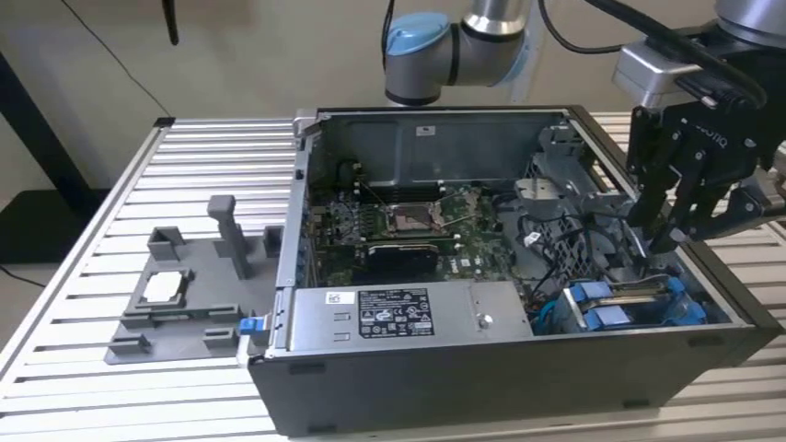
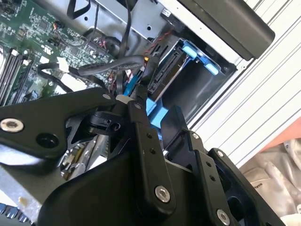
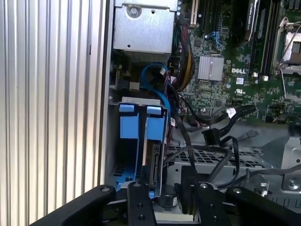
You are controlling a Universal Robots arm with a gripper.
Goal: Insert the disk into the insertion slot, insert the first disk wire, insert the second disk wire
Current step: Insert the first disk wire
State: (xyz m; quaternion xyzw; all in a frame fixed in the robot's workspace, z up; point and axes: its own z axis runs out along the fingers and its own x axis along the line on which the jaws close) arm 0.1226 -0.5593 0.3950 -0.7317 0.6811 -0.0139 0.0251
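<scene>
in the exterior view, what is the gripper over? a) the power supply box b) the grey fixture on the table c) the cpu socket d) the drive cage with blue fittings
d: the gripper hangs above the insertion slot, at the end of the case on the exterior view's right.

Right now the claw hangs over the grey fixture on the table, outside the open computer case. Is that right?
Not right. The exterior view shows the claw hanging at the open computer case, above the insertion slot with its blue fittings, at that view's right. The grey fixture does lie on the table outside the case, but apart from the claw, at that view's left.
</scene>
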